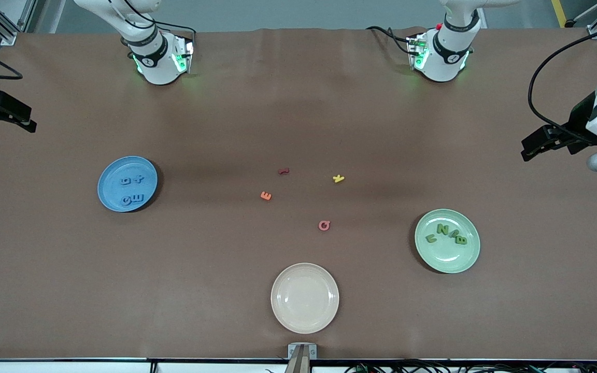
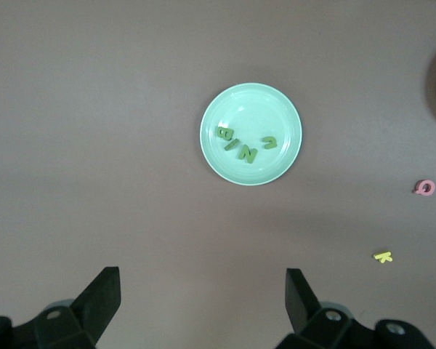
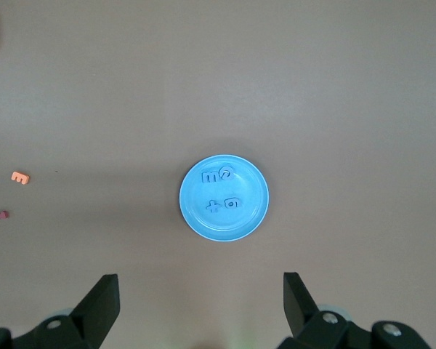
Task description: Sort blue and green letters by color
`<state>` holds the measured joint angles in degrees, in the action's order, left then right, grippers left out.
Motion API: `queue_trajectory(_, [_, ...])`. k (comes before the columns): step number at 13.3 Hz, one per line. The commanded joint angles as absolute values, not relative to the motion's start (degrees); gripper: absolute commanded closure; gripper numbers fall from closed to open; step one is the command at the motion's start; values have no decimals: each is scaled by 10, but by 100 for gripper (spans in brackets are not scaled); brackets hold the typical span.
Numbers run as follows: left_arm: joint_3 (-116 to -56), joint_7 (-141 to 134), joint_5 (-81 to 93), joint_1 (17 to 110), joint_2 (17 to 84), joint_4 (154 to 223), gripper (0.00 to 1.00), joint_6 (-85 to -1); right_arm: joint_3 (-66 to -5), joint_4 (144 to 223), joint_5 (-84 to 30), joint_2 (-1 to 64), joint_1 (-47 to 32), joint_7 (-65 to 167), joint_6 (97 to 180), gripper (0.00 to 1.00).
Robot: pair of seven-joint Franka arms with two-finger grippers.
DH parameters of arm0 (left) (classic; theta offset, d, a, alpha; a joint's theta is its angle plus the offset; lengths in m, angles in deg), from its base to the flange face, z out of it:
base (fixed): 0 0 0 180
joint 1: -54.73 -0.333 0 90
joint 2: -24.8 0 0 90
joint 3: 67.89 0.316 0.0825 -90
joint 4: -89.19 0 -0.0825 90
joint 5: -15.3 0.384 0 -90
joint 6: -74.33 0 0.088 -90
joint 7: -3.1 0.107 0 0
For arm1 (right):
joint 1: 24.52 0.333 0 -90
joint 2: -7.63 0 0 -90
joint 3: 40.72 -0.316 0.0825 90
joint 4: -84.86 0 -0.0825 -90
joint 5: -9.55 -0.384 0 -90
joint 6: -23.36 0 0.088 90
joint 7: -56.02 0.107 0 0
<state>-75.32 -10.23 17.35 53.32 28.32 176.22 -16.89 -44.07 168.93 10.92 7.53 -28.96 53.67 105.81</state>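
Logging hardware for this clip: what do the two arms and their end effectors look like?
Both arms are white with black joint bands, green lights and black cables at their bases. The left end effector and right end effector have black, wedge-shaped fingers with silver screws.

Both arms are raised and held out at the counter's ends, idle. Left gripper (image 2: 202, 302) is held high over the counter at the left arm's end, fingers spread wide. Right gripper (image 3: 201, 304) likewise at the right arm's end, fingers apart, nothing gripped.
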Motion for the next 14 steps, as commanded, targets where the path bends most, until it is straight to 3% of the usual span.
queue_trajectory(1, [-758, -94, 166, 531, 274, 1764, 0, -154, -443, 1727, 105, 46, -291, 548, 1075, 0])
queue_trajectory(5, [-755, -74, 164, 516, 229, 1799, 0, -147, -441, 1726, 105, 46, -293, 548, 1075, 0])
queue_trajectory(14, [-757, -52, 163, 517, 234, 1765, 0, -118, -441, 1720, 105, 46, -293, 548, 1070, 0])
